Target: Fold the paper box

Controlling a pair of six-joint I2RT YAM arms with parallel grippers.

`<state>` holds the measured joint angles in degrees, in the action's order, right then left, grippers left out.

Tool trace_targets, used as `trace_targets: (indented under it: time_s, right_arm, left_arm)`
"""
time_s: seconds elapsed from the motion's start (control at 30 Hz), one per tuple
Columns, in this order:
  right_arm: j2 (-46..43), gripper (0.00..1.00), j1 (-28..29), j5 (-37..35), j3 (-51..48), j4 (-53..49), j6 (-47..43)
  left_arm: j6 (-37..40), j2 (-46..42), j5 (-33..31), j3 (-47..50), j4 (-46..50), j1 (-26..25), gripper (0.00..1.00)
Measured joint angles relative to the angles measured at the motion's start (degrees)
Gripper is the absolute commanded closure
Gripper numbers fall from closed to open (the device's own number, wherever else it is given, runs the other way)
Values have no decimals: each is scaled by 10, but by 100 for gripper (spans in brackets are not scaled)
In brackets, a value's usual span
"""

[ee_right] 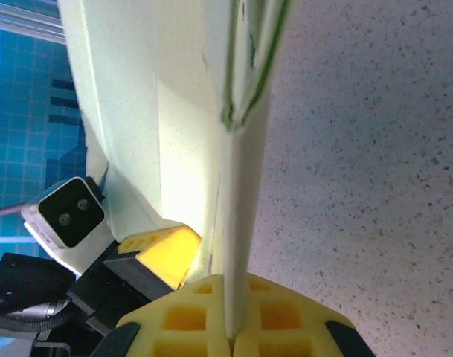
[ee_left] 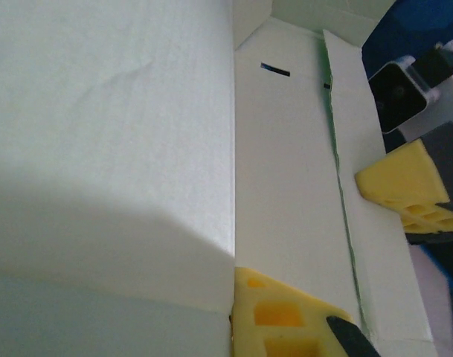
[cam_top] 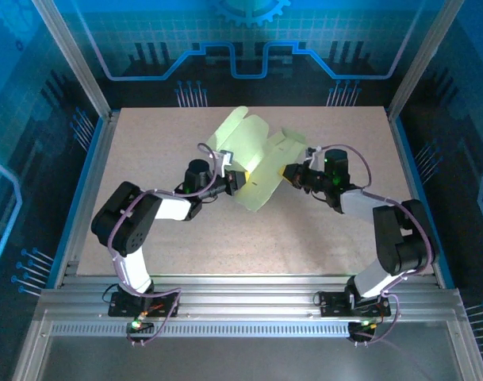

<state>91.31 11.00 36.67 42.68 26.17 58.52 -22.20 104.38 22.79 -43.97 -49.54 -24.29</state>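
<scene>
The paper box (cam_top: 251, 161) is a pale green card sheet, partly folded and held tilted up off the table between the two arms. My left gripper (cam_top: 231, 182) is shut on its lower left panel. In the left wrist view one yellow finger (ee_left: 286, 320) presses against a panel (ee_left: 286, 186) at a fold, and the other finger is hidden behind the card. My right gripper (cam_top: 292, 174) is shut on the right edge. In the right wrist view its yellow fingers (ee_right: 181, 320) pinch a thin card edge (ee_right: 241, 223) between them. The left gripper's yellow finger (ee_right: 161, 253) shows beyond the card.
The tan speckled table (cam_top: 320, 230) lies under the box. Aluminium rails (cam_top: 249, 305) run along the near edge, with posts (cam_top: 78, 55) at the back corners and blue walls around. The right wrist camera (ee_left: 396, 93) sits close to the card's right side.
</scene>
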Motion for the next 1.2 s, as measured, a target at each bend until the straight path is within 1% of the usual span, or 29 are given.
trace_targets:
  time_s: [0.13, 0.27, 0.43, 0.57, 0.73, 0.87, 0.9, 0.93, 1.03, 1.1, 1.2]
  right_arm:
    - [21, 100, 7, -7, 19, -31, 4]
    - [49, 100, 16, -18, 49, -83, 9]
    - [85, 100, 26, -31, 94, -168, 17]
    - [101, 100, 40, -50, 127, -233, 17]
    - [108, 100, 48, -67, 142, -283, 14]
    - [109, 100, 49, -73, 143, -296, 14]
    - [109, 97, 49, -74, 143, -296, 14]
    - [109, 93, 49, -74, 143, -296, 14]
    - [108, 70, 49, -79, 142, -295, 9]
    - [107, 54, 47, -91, 130, -289, 0]
    - [93, 43, 46, -116, 106, -285, -24]
  left_arm:
    - [76, -8, -49, 0, 47, -17, 94]
    - [166, -13, -116, 0, 93, -40, 94]
    - [250, -13, -184, 1, 137, -68, 96]
    - [316, -13, -257, 1, 168, -101, 97]
    - [374, -13, -316, 1, 190, -130, 97]
    - [387, -13, -325, -1, 195, -134, 97]
    - [387, -13, -325, -2, 197, -134, 97]
    - [387, -13, -325, -2, 198, -134, 97]
    - [370, -13, -319, -2, 197, -129, 97]
    - [341, -17, -295, -2, 197, -116, 97]
    - [317, -21, -271, -2, 197, -98, 97]
